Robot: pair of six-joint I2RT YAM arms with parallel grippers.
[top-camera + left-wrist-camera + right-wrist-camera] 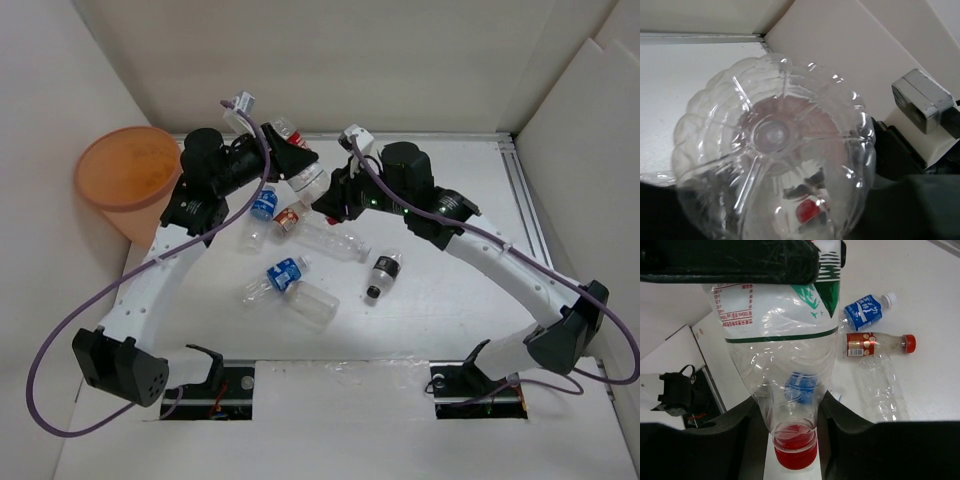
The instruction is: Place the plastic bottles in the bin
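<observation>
1. Clear plastic spans the gap between the two arms in the top view. The held bottle (308, 180) hangs above the table (450, 330), with the left jaws clenched on its far end and the right jaws on its near end. Six more lie on the table, making seven bottles in all: a far blue-label bottle (263, 204), a near blue-label bottle (284, 272), a red-label bottle (288, 220), a black-label bottle (383, 272), a bare bottle (335, 241) and a second bare bottle (312, 305). One orange bin (125, 175) stands at the far left, apart from every bottle.

2. In the left wrist view, the held bottle's ribbed base (772, 135) fills the frame. Dark fingers (660, 215) press in at its lower edges. No writing shows.

3. In the right wrist view, the right jaws are drawn in narrowly around the neck, grasping it, and the red cap (796, 450) sits between them. The label (775, 305) is white with green peaks, and its red print is too small to read. The far blue-label bottle (865, 312) carries white characters I cannot read.
</observation>
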